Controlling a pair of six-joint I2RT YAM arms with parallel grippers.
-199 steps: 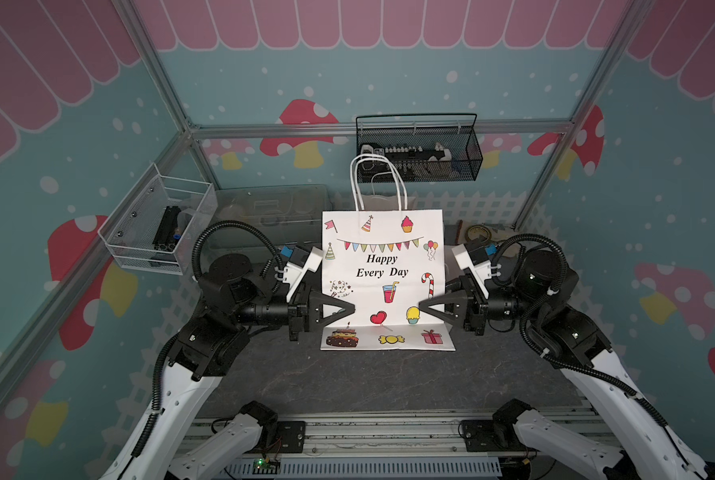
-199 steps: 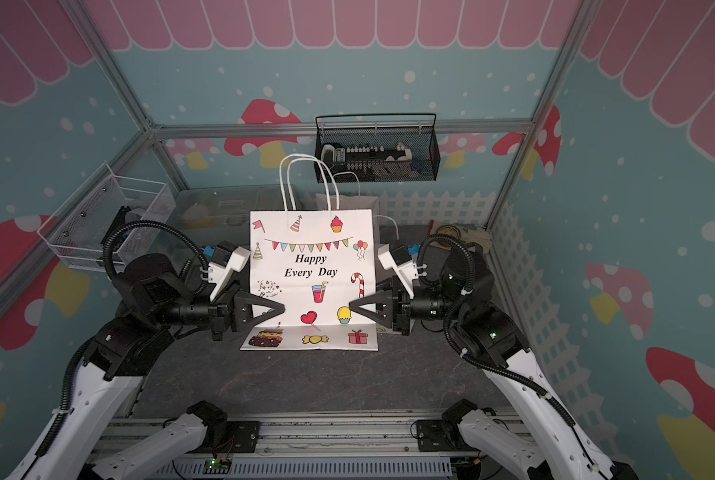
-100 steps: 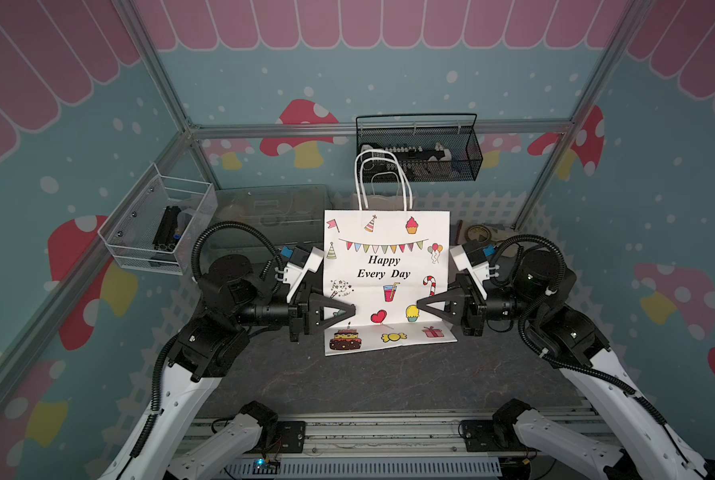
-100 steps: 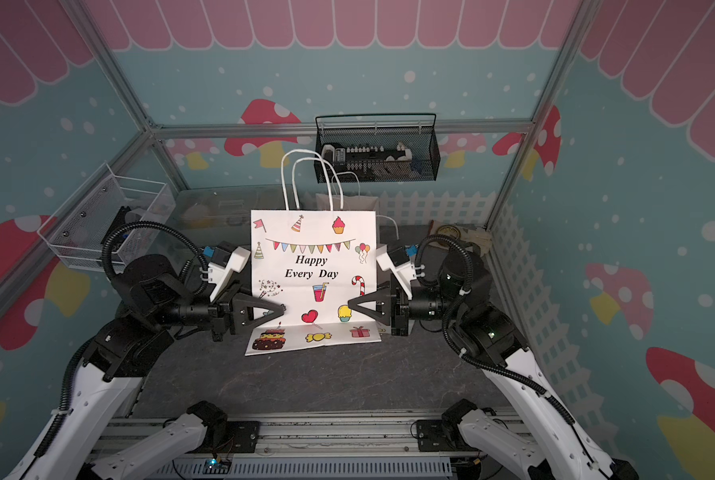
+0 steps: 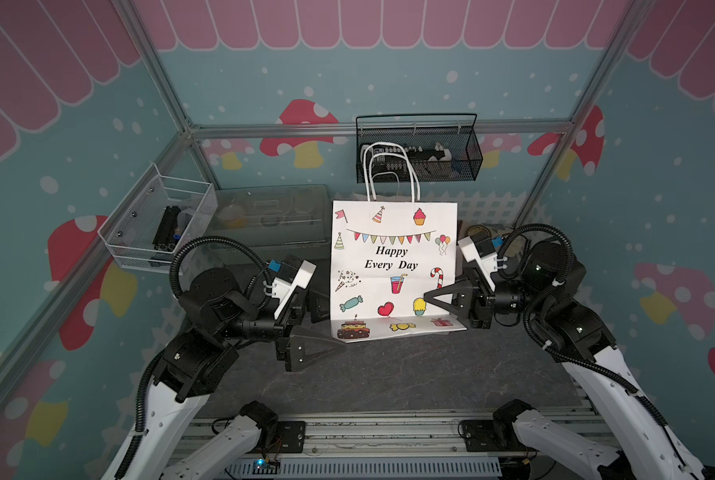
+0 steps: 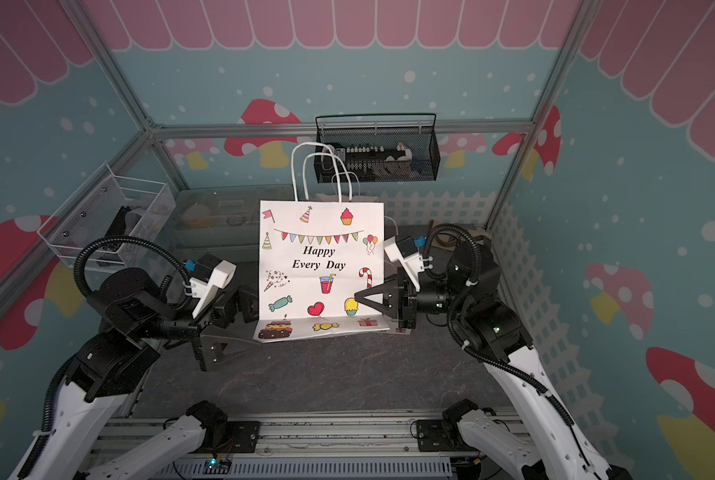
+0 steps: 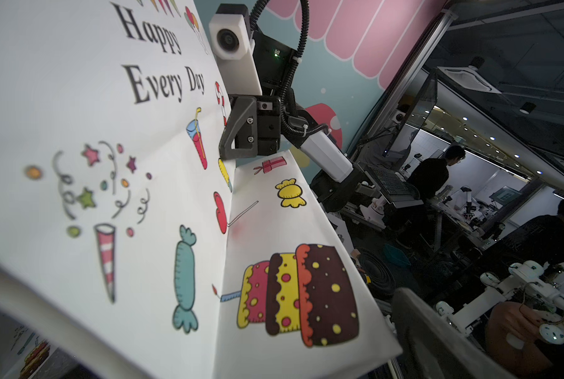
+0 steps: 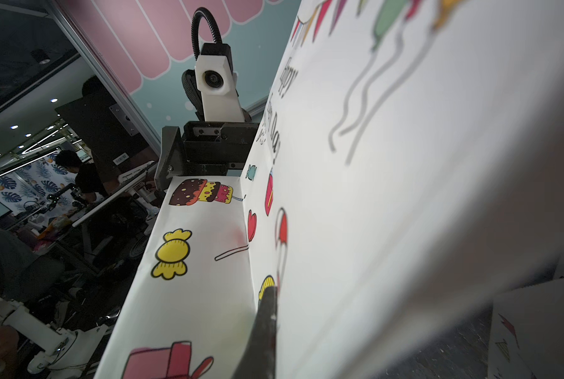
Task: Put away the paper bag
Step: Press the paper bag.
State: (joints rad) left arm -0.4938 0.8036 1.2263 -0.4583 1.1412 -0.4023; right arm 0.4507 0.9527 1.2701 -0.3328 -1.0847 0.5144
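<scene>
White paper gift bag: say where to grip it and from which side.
I'd pinch the white paper gift bag low on its left side edge, coming level from the left: it stands upright, folded flat, so that edge is thin. The right gripper pinches the right edge likewise; the open left gripper hovers there.

text: "Happy Every Day" | on: paper bag (image 5: 393, 266) front, black italic print, two lines | readable in both top views, partly in wrist views
</scene>
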